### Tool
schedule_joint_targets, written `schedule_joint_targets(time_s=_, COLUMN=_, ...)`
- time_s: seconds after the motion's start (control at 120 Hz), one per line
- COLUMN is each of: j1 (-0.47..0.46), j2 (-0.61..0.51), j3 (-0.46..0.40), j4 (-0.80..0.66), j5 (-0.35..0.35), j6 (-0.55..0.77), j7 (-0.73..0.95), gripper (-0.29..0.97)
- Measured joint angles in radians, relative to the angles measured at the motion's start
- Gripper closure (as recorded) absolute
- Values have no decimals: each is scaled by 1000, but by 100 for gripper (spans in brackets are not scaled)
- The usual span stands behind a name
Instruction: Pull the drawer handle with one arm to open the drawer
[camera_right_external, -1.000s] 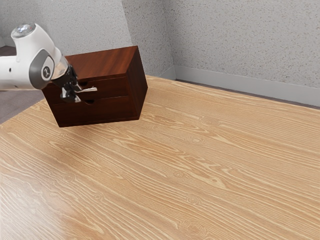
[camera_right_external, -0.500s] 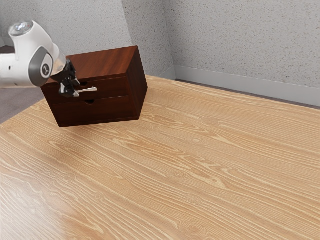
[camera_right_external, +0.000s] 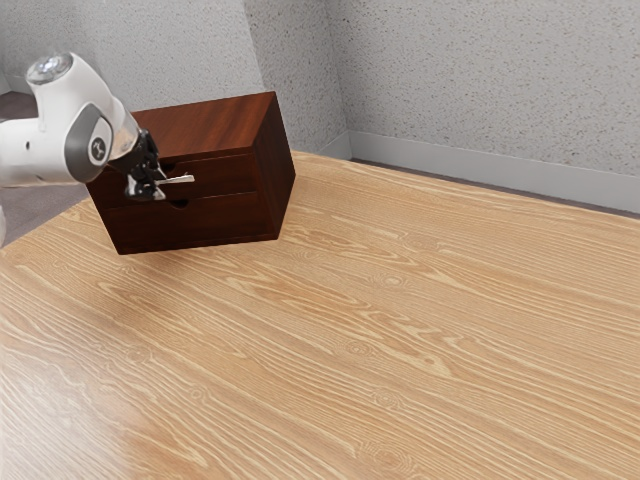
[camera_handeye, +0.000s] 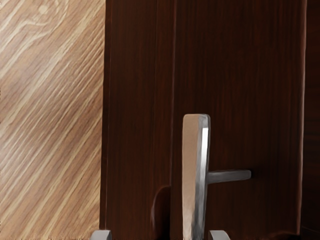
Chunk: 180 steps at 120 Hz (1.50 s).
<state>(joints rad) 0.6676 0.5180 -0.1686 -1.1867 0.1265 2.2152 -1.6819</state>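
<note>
Near the bench's far edge, at the exterior view's left: a dark wooden cabinet (camera_right_external: 215, 130) stands on the bench (camera_right_external: 400, 330), close to the corner where the two grey walls (camera_right_external: 480, 70) meet.
Cabinet: a plain box with a flat top and two drawers stacked in the face that is turned toward the arm.
Upper drawer (camera_right_external: 228, 176): its front looks level with the rest of the cabinet face, so it does not read as pulled out.
Lower drawer (camera_right_external: 225, 215): it sits directly under the upper one, with a small dark notch at its top edge.
Handle (camera_right_external: 182, 180): a silver bar on the upper drawer front, held off the wood by a short stem (the stem is plain in the wrist view).
Arm (camera_right_external: 60, 140): white, coming in from the exterior view's left and ending right at the drawer face.
Claw (camera_right_external: 152, 185): black, pressed up close to the handle's near end.
Claw state: parted and gripping nothing. In the wrist view the two fingertips (camera_handeye: 101, 235) stand on either side of the handle (camera_handeye: 195, 170), and the wider gap lies between this fingertip and the bar.
Wrist view backdrop: dark cabinet wood (camera_handeye: 250, 75) behind the bar, with the pale bench grain (camera_handeye: 45, 125) alongside it.
</note>
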Motion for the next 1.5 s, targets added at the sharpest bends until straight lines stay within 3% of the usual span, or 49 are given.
schedule_joint_targets(time_s=0.225, j1=-1, j2=-11, j3=0, j4=-19, j5=-18, j6=2, j7=6, gripper=67)
schedule_joint_targets(time_s=0.492, j1=0, j2=-51, j3=7, j4=-82, j5=-39, j6=3, j7=11, gripper=72)
schedule_joint_targets(time_s=1.1, j1=2, j2=-162, j3=19, j4=-239, j5=-44, j6=50, j7=17, gripper=72)
schedule_joint_targets(time_s=1.5, j1=0, j2=-206, j3=28, j4=-300, j5=-48, j6=67, j7=22, gripper=65)
